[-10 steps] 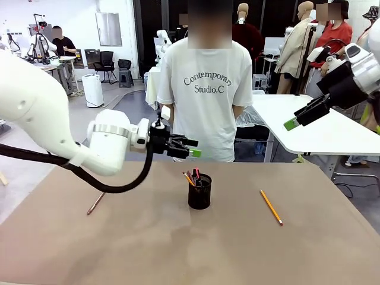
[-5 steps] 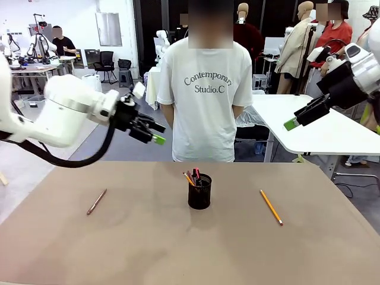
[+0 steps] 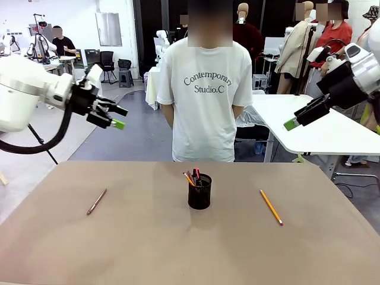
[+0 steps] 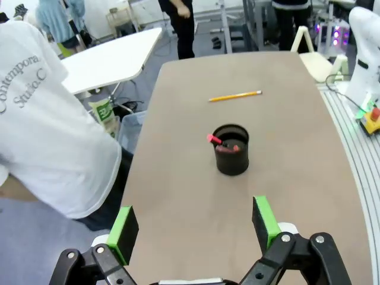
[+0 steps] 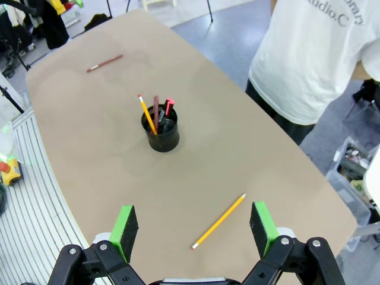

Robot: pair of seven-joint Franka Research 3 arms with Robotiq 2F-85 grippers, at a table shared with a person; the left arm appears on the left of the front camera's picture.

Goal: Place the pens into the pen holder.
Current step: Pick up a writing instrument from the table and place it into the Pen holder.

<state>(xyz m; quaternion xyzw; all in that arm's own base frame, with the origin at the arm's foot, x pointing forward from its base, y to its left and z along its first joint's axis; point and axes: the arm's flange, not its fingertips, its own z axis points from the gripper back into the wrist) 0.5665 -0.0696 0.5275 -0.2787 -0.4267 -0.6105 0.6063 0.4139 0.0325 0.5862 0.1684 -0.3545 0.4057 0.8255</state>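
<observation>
The black mesh pen holder (image 3: 199, 192) stands mid-table with a yellow pencil, a brown pen and a red-tipped dark pen upright in it (image 5: 156, 113). A brownish-pink pen (image 3: 96, 202) lies loose on the left of the table, and another yellow pencil (image 3: 271, 207) lies on the right. My left gripper (image 3: 120, 117) hangs open and empty, high above the far left edge. High at the right, off the table, my right gripper (image 3: 300, 116) is also open and empty. The left wrist view has the holder (image 4: 231, 148) and pencil (image 4: 235, 96) beyond the open fingers (image 4: 264, 221). The right wrist view looks down on the holder (image 5: 161, 135), pencil (image 5: 218, 221) and brownish-pink pen (image 5: 105, 63).
A person in a white T-shirt (image 3: 205, 95) stands at the far edge, straight behind the holder, arms at the back. A white table (image 3: 309, 127) stands behind at the right. The brown tabletop (image 3: 178, 249) is bare around the holder and the two loose pens.
My left arm has swung away from above the holder, up and to the left, still open. The right arm, the holder and the loose pens have not moved.
</observation>
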